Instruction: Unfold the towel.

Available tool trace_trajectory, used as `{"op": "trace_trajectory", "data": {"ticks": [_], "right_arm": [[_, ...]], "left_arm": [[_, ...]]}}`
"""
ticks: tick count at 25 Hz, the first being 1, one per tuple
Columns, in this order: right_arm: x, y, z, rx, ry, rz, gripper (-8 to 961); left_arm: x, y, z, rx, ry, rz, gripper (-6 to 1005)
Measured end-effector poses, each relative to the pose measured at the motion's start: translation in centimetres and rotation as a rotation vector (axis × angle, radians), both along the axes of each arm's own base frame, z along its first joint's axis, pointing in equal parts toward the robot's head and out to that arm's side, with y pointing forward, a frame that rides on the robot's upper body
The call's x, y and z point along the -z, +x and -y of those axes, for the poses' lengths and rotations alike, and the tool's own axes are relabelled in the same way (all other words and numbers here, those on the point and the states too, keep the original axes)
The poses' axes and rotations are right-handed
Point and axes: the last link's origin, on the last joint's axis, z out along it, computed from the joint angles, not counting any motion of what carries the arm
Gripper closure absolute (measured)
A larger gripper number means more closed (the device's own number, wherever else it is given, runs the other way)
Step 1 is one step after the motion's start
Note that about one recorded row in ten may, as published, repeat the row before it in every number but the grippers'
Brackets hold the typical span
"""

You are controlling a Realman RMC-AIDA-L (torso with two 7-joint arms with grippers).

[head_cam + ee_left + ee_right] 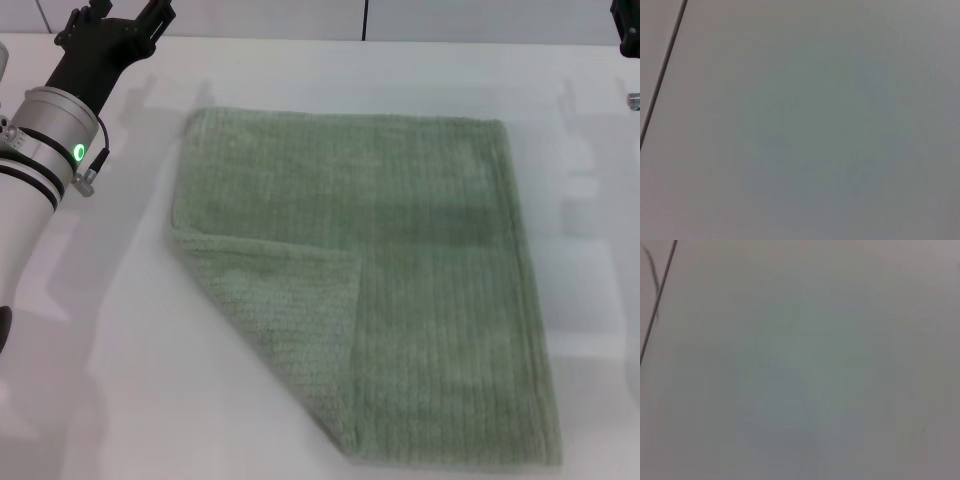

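The sage-green towel (430, 260) lies flat on the white table (90, 380) in the head view, much wider than either gripper. Its near-left corner (280, 310) is folded over onto the cloth as a triangular flap. My left gripper (112, 22) hangs above the table at the far left, beyond the towel's far-left corner and not touching it. Only a sliver of my right gripper (628, 30) shows at the far right edge, well away from the towel. Both wrist views show bare pale surface and no towel.
A dark seam line (662, 75) crosses the pale surface in the left wrist view, and a similar seam line (657, 300) shows in the right wrist view. White table surrounds the towel on the left and right.
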Motion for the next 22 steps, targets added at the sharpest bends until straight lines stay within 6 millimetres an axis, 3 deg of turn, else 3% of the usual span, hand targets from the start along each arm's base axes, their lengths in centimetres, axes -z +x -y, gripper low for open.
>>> {"op": "trace_trajectory", "data": {"ticks": [22], "right_arm": [[0.51, -0.36, 0.00, -0.018, -0.025, 0.027, 250]], "left_arm": [[-0.07, 0.00, -0.03, 0.001, 0.002, -0.001, 162]]}}
